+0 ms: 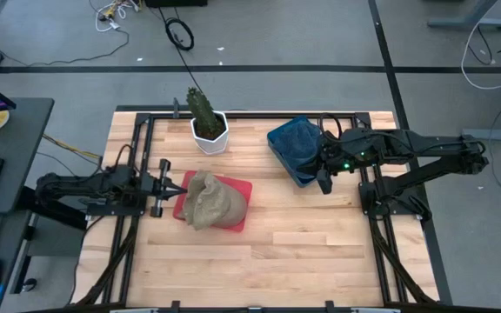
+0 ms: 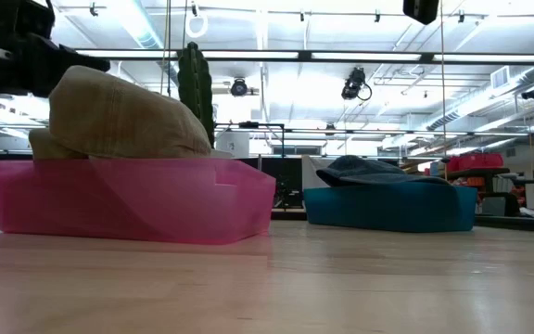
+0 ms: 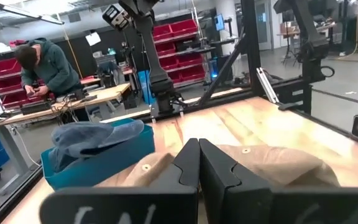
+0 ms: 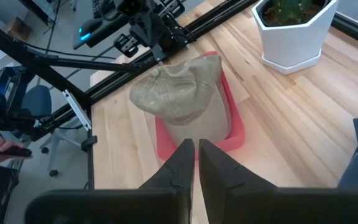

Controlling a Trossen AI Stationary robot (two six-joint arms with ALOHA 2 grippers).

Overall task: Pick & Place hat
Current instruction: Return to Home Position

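Observation:
A tan cap (image 1: 214, 202) lies crown-up in a shallow pink tray (image 1: 243, 189) near the table's middle, also seen in the low view (image 2: 119, 116) and the right wrist view (image 4: 185, 99). My left gripper (image 1: 179, 189) is shut and level, just off the cap's left side (image 3: 272, 165), apparently without touching it. A dark blue hat (image 1: 296, 139) rests in a blue bin (image 2: 387, 209) toward the far right. My right gripper (image 1: 324, 184) hovers shut beside that bin's near edge, clear of it.
A cactus in a white pot (image 1: 209, 130) stands at the far edge, between the tray and the bin. Black frame rails run along the table's left, right and far sides. Bare wood lies toward the near edge. A person (image 3: 45, 65) works at a bench beyond the table.

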